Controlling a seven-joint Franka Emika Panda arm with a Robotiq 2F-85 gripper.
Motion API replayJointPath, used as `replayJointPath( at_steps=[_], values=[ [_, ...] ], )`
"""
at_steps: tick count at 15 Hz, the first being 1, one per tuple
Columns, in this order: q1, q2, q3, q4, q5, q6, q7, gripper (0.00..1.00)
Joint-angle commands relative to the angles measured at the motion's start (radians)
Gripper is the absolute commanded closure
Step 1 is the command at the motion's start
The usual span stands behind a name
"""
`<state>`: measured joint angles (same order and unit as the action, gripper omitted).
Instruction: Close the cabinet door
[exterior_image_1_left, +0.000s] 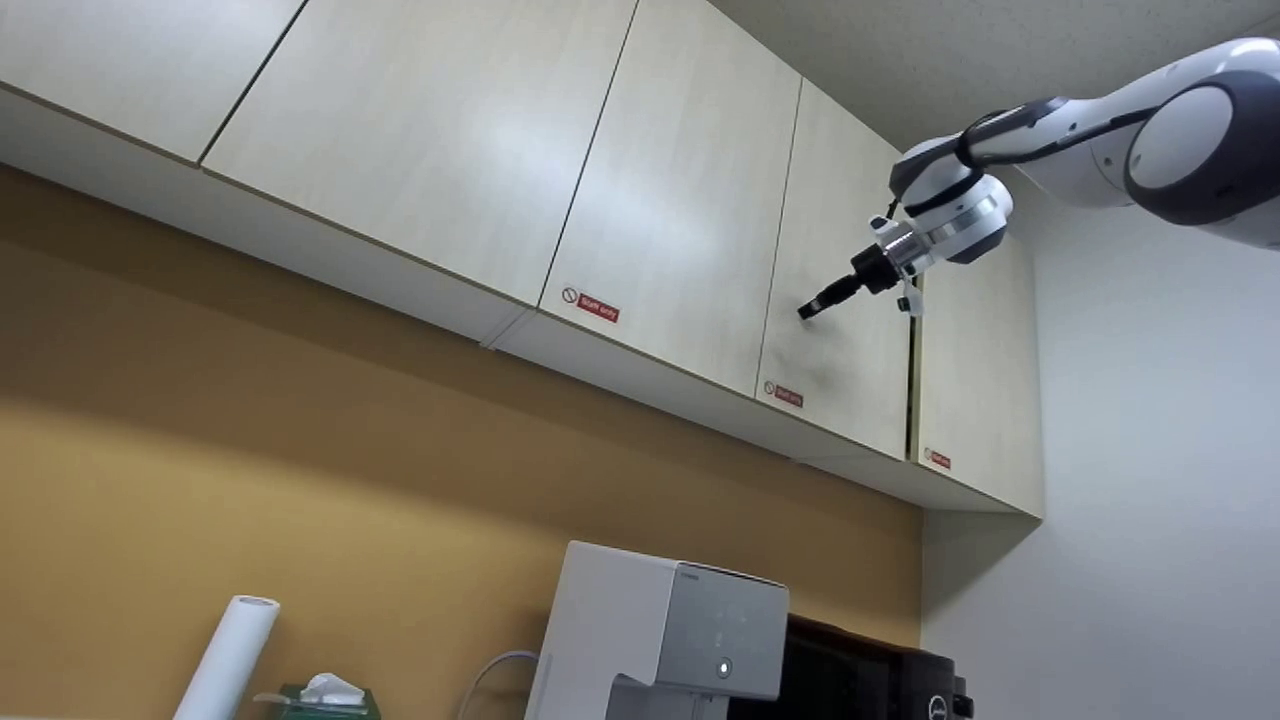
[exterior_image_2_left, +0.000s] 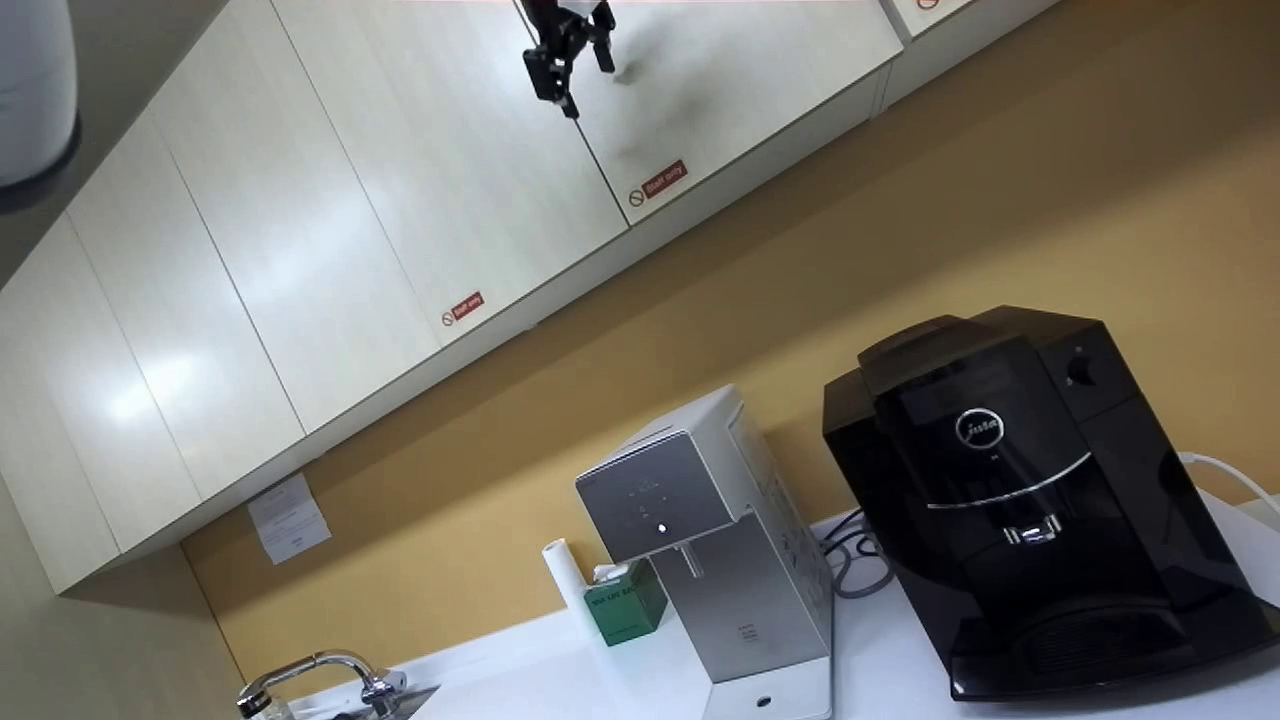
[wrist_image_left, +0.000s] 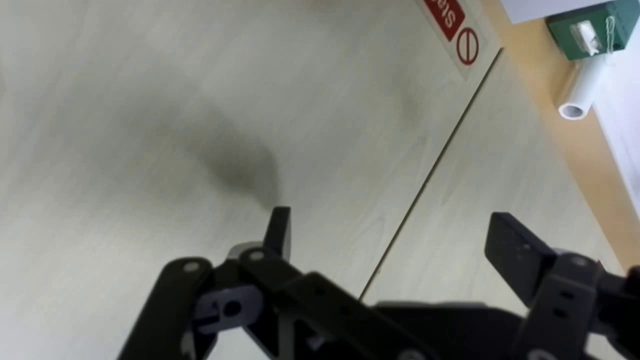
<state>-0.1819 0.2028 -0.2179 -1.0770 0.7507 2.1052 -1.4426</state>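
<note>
Pale laminate is seen at left in a panel (exterior_image_1_left: 660, 200), separated by open room from the water dispenser (exterior_image_1_left: 725, 620) and by a thin dark seam (wrist_image_left: 432, 172) from the cabinet door (exterior_image_1_left: 838, 235), second from the right. The seam is straddled by the gripper (wrist_image_left: 390, 214), its fingers (wrist_image_left: 520, 255) spread wide; whether the door is touched cannot be told. At right, a wider gap (exterior_image_1_left: 911, 390) is followed by the end panel (exterior_image_1_left: 980, 385). Flat and faintly grained, the door is marked at its lower left corner by a red-and-white sticker (exterior_image_1_left: 784, 394).

Arm (exterior_image_1_left: 1090, 165), white with dark trim, extended from upper right in an exterior view. Wrist (exterior_image_1_left: 945, 232) angled downward. Gripper (wrist_image_left: 390, 217), black, two fingers (wrist_image_left: 517, 255) spread wide apart.
</note>
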Motion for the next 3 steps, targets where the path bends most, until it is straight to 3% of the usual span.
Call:
replayJointPath(
  at_steps=[1,3],
  values=[
    [0.045,-0.102,-0.019,-0.132,-0.155,0.0,0.144,0.0],
    [0.052,-0.127,-0.012,-0.164,-0.221,-0.044,0.197,0.0]
  ],
)
